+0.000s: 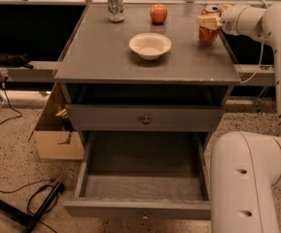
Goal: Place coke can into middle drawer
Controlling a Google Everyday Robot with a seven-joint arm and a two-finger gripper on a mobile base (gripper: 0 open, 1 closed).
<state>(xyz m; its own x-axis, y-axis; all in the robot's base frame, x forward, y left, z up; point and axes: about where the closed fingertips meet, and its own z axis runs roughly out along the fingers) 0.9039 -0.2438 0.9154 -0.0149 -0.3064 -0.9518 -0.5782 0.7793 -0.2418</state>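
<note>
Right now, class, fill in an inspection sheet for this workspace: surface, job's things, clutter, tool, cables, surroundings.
Surface: grey cabinet top.
Job's things: coke can upright at the top's right rear; middle drawer pulled open, nothing seen inside.
Clutter: white bowl mid-top; apple and silver can at the rear.
Tool: at the right rear, closed on the coke can.
Cables: black cable on the floor at left; thin cable right of the cabinet.
Surroundings: cardboard box left of the cabinet; upper drawer shut.

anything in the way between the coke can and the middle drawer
Nothing visible does. The gripper holds the coke can at the tabletop's right rear; the middle drawer below is pulled open, and the bowl sits left of the can.
</note>
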